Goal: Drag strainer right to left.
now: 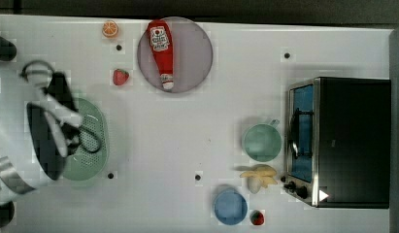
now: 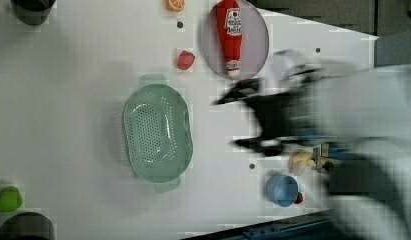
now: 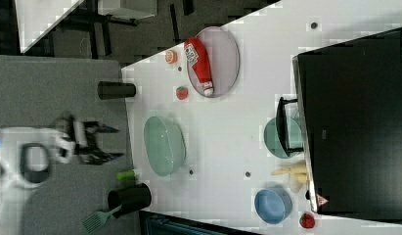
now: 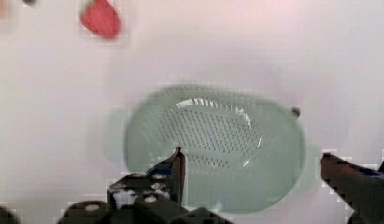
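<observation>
One red ketchup bottle (image 1: 160, 52) bears a white, unreadable label.

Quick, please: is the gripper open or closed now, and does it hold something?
Gripper: open, holding nothing; its fingers are apart above the strainer.

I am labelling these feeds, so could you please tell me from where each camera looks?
Top view: overhead, onto the white table; arm covers the strainer.
Left view: overhead, blurred arm at the left view's right.
Right view: high, open gripper beyond the table's edge.
Wrist view: on the arm, facing the strainer.
All share the strainer.
</observation>
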`<state>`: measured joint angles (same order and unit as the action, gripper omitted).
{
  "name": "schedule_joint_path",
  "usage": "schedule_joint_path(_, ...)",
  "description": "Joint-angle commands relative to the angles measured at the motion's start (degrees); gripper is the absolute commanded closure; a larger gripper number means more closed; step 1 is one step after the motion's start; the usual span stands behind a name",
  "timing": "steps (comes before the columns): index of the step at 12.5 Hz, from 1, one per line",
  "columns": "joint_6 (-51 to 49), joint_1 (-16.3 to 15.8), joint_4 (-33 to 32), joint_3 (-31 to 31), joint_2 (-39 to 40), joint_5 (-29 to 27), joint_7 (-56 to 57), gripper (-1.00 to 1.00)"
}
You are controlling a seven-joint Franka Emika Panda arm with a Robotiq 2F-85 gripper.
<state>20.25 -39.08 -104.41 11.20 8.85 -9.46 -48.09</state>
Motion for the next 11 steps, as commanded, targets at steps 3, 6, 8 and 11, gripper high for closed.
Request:
schedule_joint_path(3, -10.53, 5.82, 0.67, 14.12, -14.58, 9.97, 31.16, -1.0)
schedule_joint_path(6, -15.01, 6.84, 0.64, 20.51, -19.42, 15.92, 40.23, -1.0)
schedule_joint_path(8, -15.55, 7.11, 0.61, 23.58, -21.48, 16.0, 40.27, -1.0)
schedule_joint_path(11, -16.02, 7.2, 0.38, 25.5, -22.29, 16.0, 40.95, -1.0)
